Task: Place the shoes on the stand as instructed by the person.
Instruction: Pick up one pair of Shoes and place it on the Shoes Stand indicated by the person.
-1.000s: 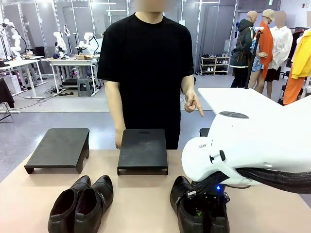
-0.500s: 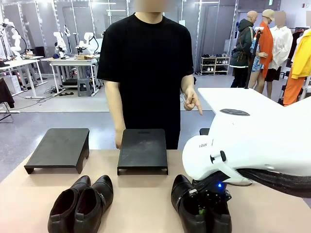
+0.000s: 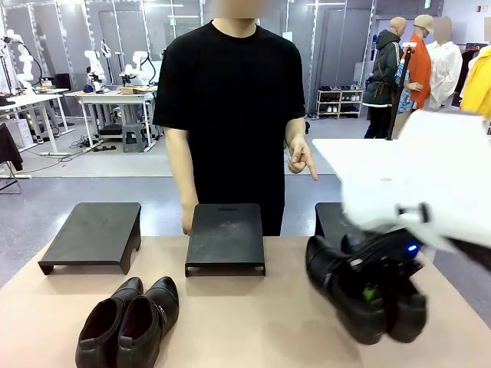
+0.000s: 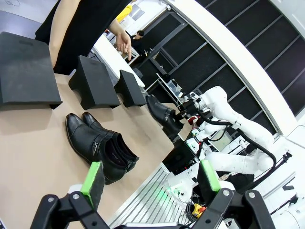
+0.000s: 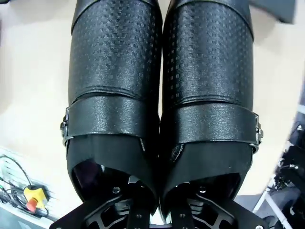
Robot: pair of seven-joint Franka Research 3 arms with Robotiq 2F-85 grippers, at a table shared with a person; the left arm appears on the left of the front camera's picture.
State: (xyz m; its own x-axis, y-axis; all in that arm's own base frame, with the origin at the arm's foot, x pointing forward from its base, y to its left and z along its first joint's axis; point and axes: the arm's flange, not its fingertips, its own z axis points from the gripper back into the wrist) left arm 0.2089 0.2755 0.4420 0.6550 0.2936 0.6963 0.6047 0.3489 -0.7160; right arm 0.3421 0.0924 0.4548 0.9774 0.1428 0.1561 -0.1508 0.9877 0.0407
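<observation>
Here in the front view, the right gripper [image 3: 374, 294] pinches the held pair [image 3: 337, 287] of black shoes at the heel openings. The pair is blurred and clear of the tabletop [image 3: 230, 322] on the right side. Its long axis runs from the heels, low and near the camera, to the toes, up and to the left, just before the right stand [image 3: 328, 218]. The other pair [image 3: 129, 320] lies flat at the near left, toes toward the person, in front of the left stand [image 3: 92, 232] and the middle stand [image 3: 225, 236]. The person's hand [image 3: 302, 159] has its forefinger stretched down and to the right. In the left wrist view, the left gripper [image 4: 150, 177] is spread, with nothing between its green pads [image 4: 93, 177]. Beyond it the other pair lies with its toes toward the stands. In the right wrist view, the two held shoes touch side by side, with their toes up the picture and buckled straps across them. The gripper's fingers reach into the openings, pressed together on the two inner walls.
</observation>
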